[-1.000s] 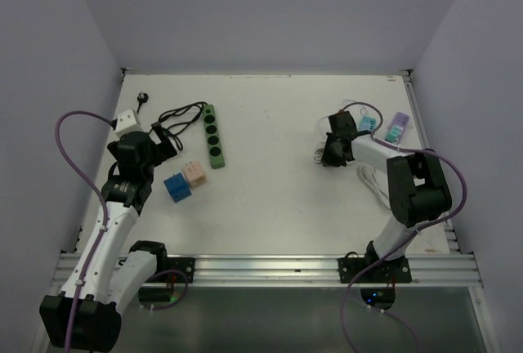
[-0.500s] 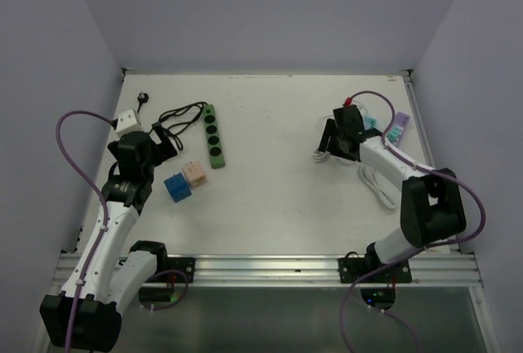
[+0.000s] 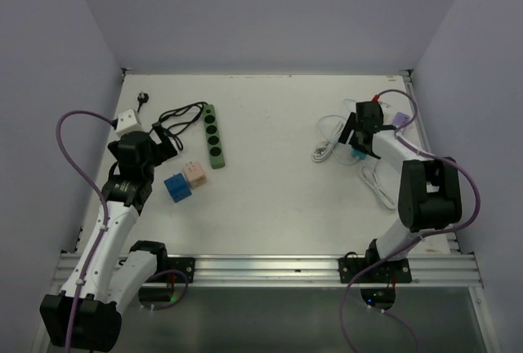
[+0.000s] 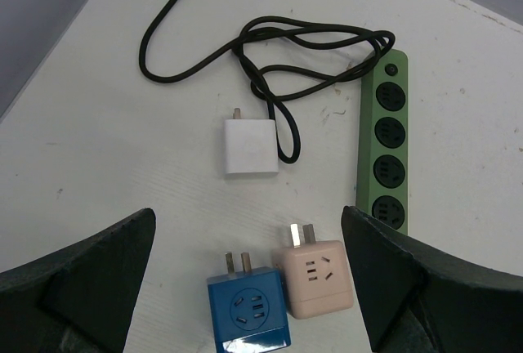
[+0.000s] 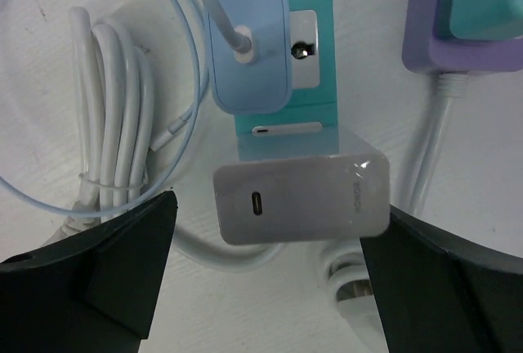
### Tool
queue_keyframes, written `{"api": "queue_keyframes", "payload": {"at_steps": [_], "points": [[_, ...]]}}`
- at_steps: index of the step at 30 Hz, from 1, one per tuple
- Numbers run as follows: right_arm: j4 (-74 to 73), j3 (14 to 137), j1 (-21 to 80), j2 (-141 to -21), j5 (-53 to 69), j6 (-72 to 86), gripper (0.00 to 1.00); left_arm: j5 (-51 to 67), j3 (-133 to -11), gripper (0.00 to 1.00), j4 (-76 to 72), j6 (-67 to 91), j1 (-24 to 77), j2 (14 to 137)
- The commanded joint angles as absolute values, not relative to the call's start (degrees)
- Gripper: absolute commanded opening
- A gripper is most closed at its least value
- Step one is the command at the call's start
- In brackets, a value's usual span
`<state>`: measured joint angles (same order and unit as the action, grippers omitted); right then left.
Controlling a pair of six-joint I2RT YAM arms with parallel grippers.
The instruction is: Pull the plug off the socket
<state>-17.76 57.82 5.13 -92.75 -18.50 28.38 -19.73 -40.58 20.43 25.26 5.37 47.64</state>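
- white tabletop, far right corner: right gripper jaws wide, empty, straddling white charger on teal strip.
- teal strip unheld; may lift with the charger.
- left gripper wide, empty.

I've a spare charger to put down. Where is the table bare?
Widest bare patch: mid-table, between the green power strip and the white cable bundle. Crowded: around the blue cube, and the teal strip and purple strip by the right gripper.

Blue plug (cabled) seated in teal socket.
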Motion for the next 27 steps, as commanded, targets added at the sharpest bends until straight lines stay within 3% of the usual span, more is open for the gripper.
{"api": "queue_keyframes", "payload": {"at_steps": [1,5,10,15,18,27], "points": [[-14.0,61.4,4.7,-96.8,-19.4,26.5,0.94,-20.0,-40.6,0.99,18.1,23.8,5.0,47.6],[-13.7,62.8,4.6,-100.7,-18.5,25.0,0.88,-19.8,-40.5,1.0,18.0,23.8,5.0,47.6],[-13.2,62.7,4.6,-101.9,-17.6,23.0,0.71,-19.5,-40.6,1.0,17.9,23.9,5.0,47.7],[-14.1,62.3,4.7,-101.8,-13.7,21.8,0.38,-19.1,-40.6,0.99,17.8,23.9,5.0,47.8],[-14.2,60.5,6.9,-100.0,-12.0,22.1,0.29,-19.1,-40.6,1.0,17.8,24.0,5.0,47.6],[-15.2,55.4,23.9,-97.0,-7.4,25.0,0.23,-18.5,-40.4,1.0,17.9,23.9,5.0,47.5]]}}
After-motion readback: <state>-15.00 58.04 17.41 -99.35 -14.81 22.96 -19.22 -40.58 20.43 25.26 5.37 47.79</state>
